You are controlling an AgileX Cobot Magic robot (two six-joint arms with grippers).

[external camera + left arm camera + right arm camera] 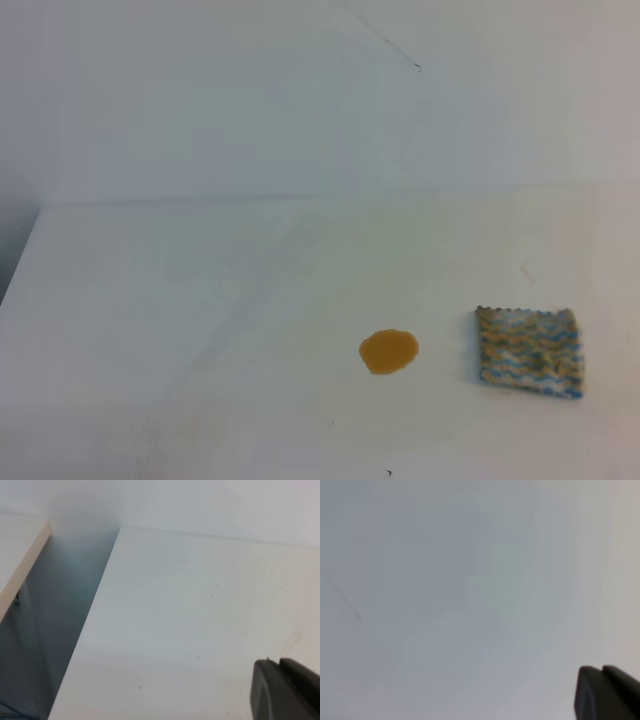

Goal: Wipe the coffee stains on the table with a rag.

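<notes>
Right of the middle of the table (pixel 200 330) sits the coffee stain (pixel 388 351), a whole, unsmeared orange-brown blob, and near it to the right lies the rag (pixel 529 351), flat and untouched; we judge that nothing has been wiped yet, so the full job remains. Neither arm shows in the high view. Each wrist camera catches only a dark corner of its own gripper, left gripper (pixel 285 690) and right gripper (pixel 606 692); we cannot tell how wide either stands, and neither visibly holds anything.
</notes>
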